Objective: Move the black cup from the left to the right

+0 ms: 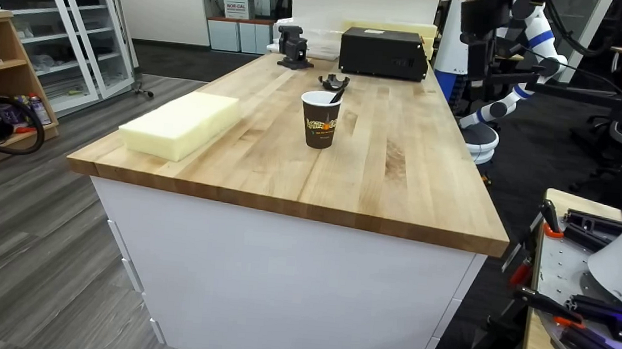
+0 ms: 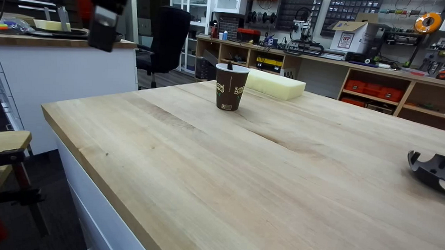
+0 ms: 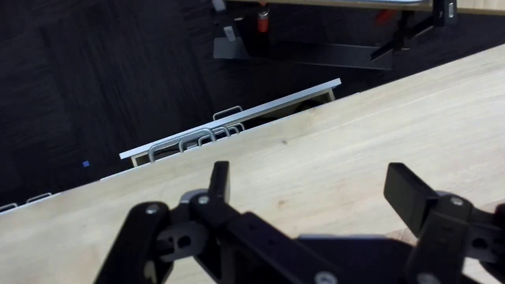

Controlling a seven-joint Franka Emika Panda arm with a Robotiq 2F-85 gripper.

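Cup (image 1: pixel 320 122), dark with a white rim and yellowish print, was found upright on the table (image 1: pixel 428 167) in both exterior views; a slim black item (image 1: pixel 338 95) was seen standing in it. A pale foam block (image 1: pixel 182 123) was noted near the cup, apart from it. Beyond the cup, in an exterior view, a curved black part (image 1: pixel 333 82) and a black box (image 1: pixel 381 55) were recorded. The gripper (image 3: pixel 311 181) was observed suspended, well apart from the cup; in the wrist view its fingers were spread wide, table visible between them.
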